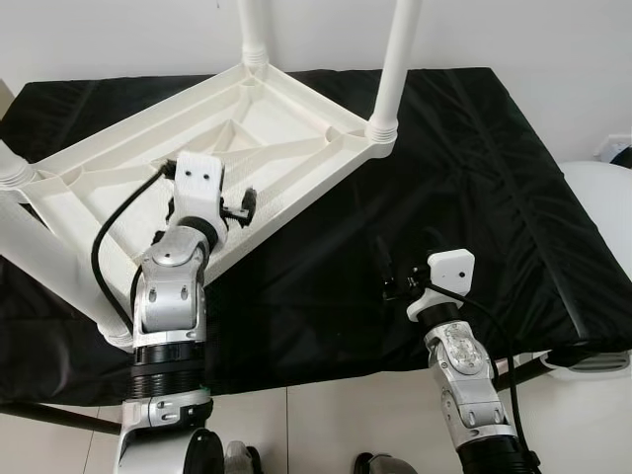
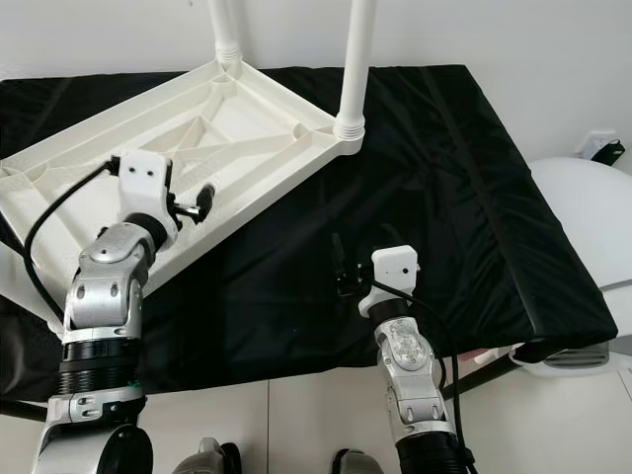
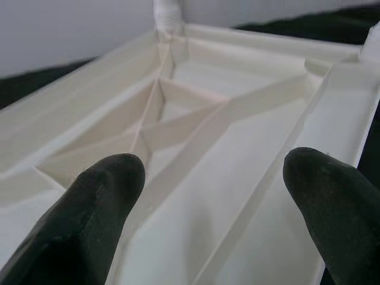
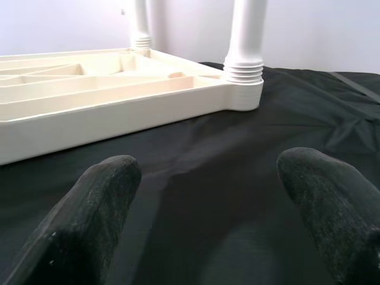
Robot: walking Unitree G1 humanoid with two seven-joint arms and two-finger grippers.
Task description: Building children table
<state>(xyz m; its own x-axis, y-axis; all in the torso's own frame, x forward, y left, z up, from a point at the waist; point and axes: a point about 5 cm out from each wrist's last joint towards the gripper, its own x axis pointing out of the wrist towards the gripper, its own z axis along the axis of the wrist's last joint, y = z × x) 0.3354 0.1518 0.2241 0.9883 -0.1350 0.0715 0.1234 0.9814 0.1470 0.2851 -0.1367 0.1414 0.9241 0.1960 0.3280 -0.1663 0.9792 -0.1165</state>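
A: Where is the white tabletop (image 1: 267, 138) found?
B: Upside down, upper left, on black cloth (image 1: 474, 197).
A: And the grippers?
B: Left gripper (image 3: 214, 196) is spread wide over its ribs; right gripper (image 4: 208, 202) spread wide above cloth.

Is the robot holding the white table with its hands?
No. Both the left gripper and right gripper are open and empty, near the upside-down white plastic table.

Beneath both my grippers lies a wrinkled black fabric cover (image 1: 474, 168) draped over a low table, reaching well ahead of them to a plain white wall (image 1: 513, 35). Behind my wrists, closer to my body, is a pale tiled floor (image 1: 326, 425) with thin grout lines. Off beyond my right gripper stands a smooth white rounded object (image 1: 602, 202). Light is even and soft.
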